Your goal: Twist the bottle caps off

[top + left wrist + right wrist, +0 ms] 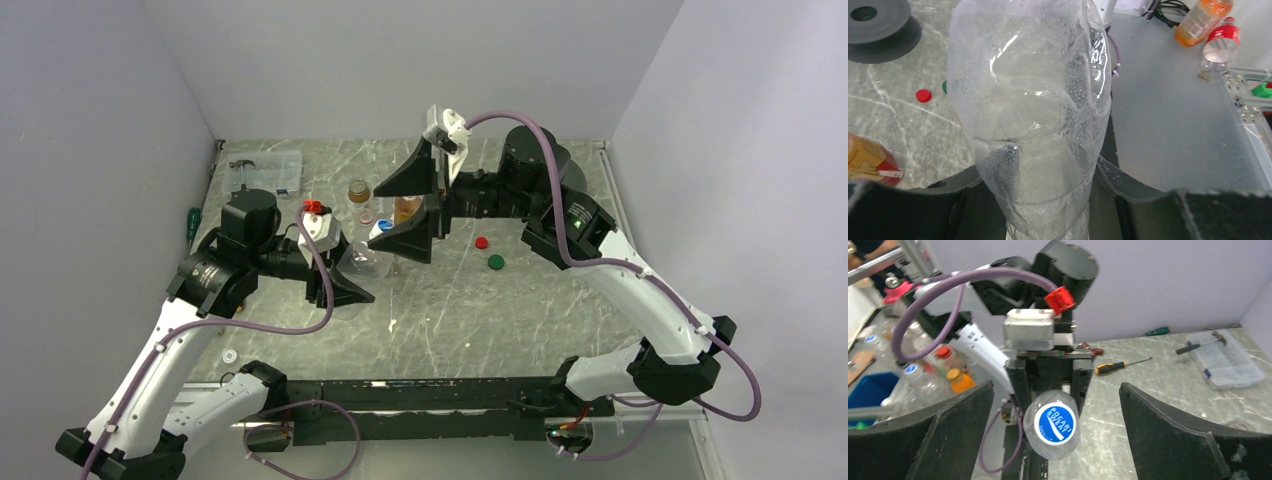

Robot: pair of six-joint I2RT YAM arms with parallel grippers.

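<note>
My left gripper (350, 268) is shut on a plain clear bottle (362, 258), which fills the left wrist view (1028, 100). The bottle's blue-and-white cap (1055, 423) is on it and points at the right wrist camera. My right gripper (380, 216) is wide open, with one finger on each side of that cap (383, 228) and a clear gap to both. A loose red cap (481, 242) and a loose green cap (495, 262) lie on the table. An amber bottle (407, 208) and a short bottle (358, 190) stand behind the held one.
A large black spool (535, 150) sits at the back right. A clear tool box (265, 172) stands at the back left, and a green-handled screwdriver (193, 220) lies by the left wall. A yellow-and-black screwdriver (1118, 366) lies on the table.
</note>
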